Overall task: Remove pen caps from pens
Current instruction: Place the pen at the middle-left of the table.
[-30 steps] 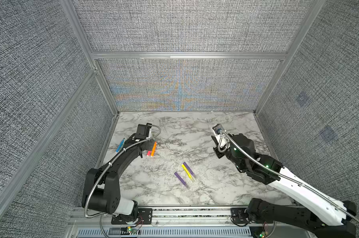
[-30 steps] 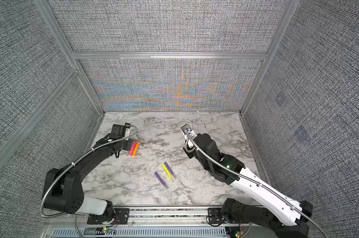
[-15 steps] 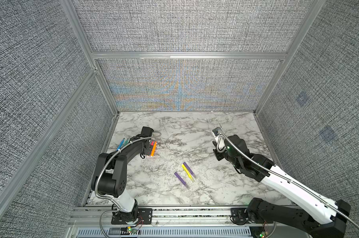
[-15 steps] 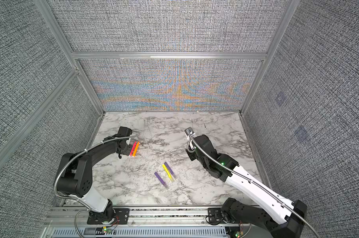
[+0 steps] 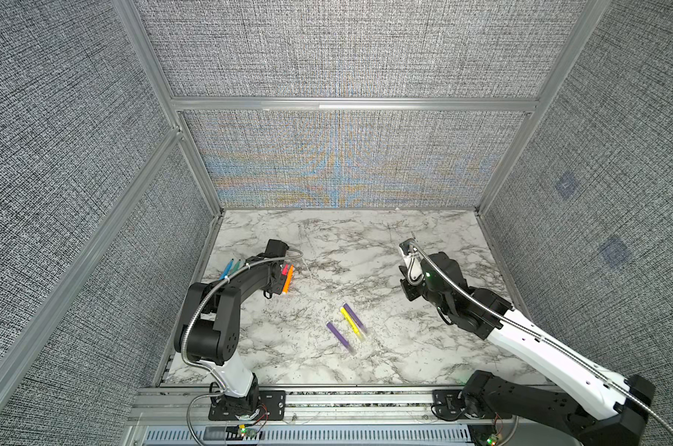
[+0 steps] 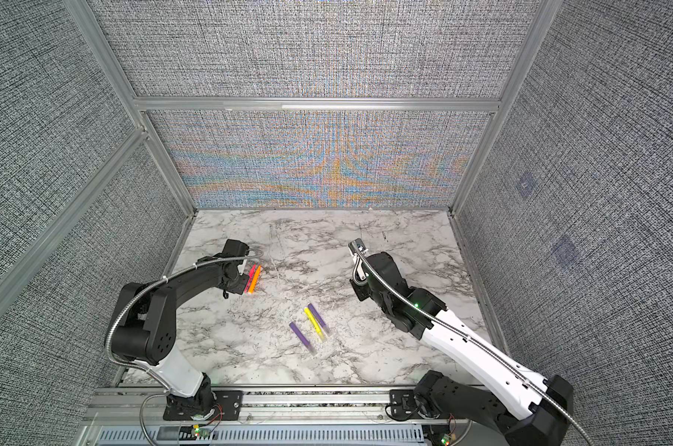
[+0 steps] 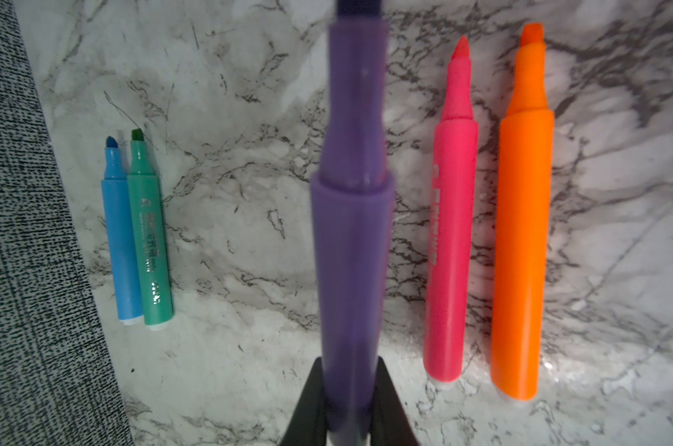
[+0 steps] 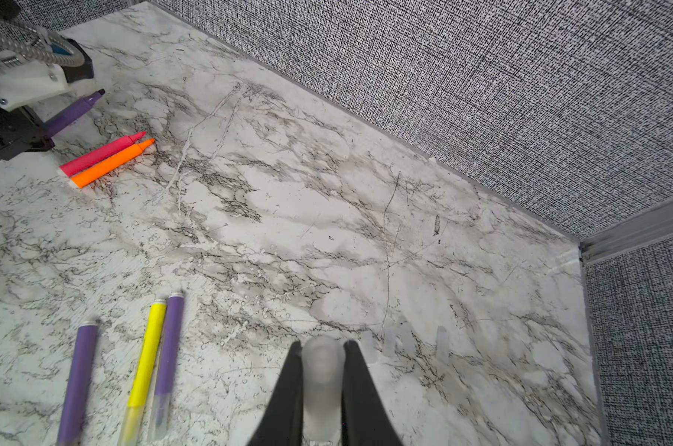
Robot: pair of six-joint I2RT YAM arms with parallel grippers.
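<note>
1. Since a second earlier, the left arm's elbow had come down.
2. The left end effector (image 7: 350,363), left of centre in both top views, clamped an uncapped purple pen (image 7: 352,231) between the blue and teal pens (image 7: 149,239) and the pink and orange pens (image 7: 448,247).
3. The right end effector (image 8: 322,345), right of centre, pinched a clear pen cap (image 8: 321,386).
4. Three capped pens (image 5: 351,320) lay lower centre on the bench (image 5: 327,251).

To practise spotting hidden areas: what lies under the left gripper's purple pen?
In the left wrist view, marble table shows beside the purple pen; the strip beneath is covered.
</note>
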